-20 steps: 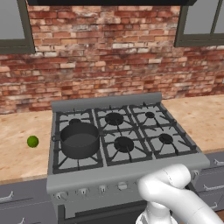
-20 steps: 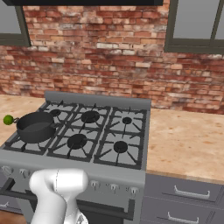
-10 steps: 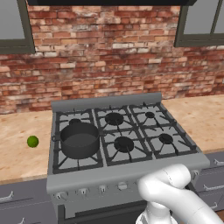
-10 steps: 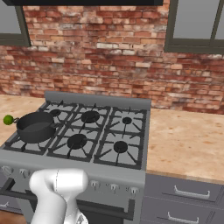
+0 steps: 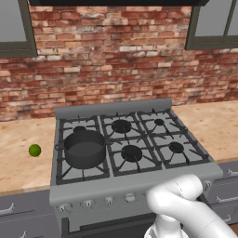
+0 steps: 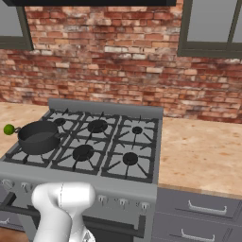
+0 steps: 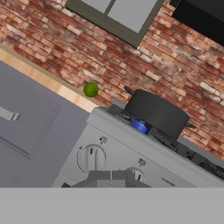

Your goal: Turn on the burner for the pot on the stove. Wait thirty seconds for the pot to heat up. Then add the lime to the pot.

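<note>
Dark grey, squat, lidless metal pot (image 5: 84, 148) sat on the front-left grate of the wide grey six-burner gas stove (image 5: 139, 178), up and beyond the gripper as the hand view looked across the front panel. A blue flame (image 7: 138, 126) showed under the pot's base in the hand view, so I judged its round black burner lit and the pot placed there to heat; the burner cap itself was hidden beneath the pot. The small round bright green lime (image 5: 34, 150) lay on the pale stone counter (image 5: 23, 162) well apart from the pot, to the left of it, waiting its turn by the look of it.

Gripper (image 7: 112, 179): only dark tips at the bottom edge of the hand view, held just before the front knobs (image 7: 91, 157). Whether the jaws were wide or narrow I could not tell; nothing seen between them. I judged the hand low at the panel because the knob work belonged there.

Counts: one pot, one lime. Six grate sections, five burner caps visible. Two knobs in the hand view; a row of small ones in the left base view, too small to count surely. Red brick wall (image 5: 116, 60) behind, two dark-framed windows (image 5: 216, 23).
</note>
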Robot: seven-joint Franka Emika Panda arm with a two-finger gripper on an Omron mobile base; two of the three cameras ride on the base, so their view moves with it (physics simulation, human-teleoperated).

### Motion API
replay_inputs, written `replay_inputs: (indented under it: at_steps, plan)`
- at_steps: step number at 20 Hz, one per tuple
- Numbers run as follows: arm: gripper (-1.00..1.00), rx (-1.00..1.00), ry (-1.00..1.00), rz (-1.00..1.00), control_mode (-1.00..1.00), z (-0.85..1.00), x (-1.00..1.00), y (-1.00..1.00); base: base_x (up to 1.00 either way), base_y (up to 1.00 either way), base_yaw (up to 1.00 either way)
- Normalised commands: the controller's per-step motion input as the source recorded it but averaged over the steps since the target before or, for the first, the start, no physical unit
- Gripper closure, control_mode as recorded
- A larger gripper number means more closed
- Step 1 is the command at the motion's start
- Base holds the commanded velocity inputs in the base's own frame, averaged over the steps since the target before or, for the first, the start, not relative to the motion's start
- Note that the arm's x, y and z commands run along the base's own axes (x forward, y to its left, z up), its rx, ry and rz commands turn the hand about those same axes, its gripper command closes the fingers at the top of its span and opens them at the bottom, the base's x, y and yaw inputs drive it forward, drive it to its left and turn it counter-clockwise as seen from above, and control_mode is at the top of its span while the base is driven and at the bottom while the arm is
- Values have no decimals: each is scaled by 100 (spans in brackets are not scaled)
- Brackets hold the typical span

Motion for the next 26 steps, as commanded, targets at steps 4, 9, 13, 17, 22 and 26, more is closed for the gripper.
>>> replay_inputs:
  at_steps: [4,9,13,17,22,26]
  plan:
    - [100,0,0,0,-100,0,0,0,0,0,0]
    - [100,0,0,0,-100,0,0,0,0,0,0]
    - [100,0,0,0,-100,0,0,0,0,0,0]
    - [100,0,0,0,-100,0,0,0,0,0,0]
    - [100,0,0,0,-100,0,0,0,0,0,0]
    - [100,0,0,0,-100,0,0,0,0,0,0]
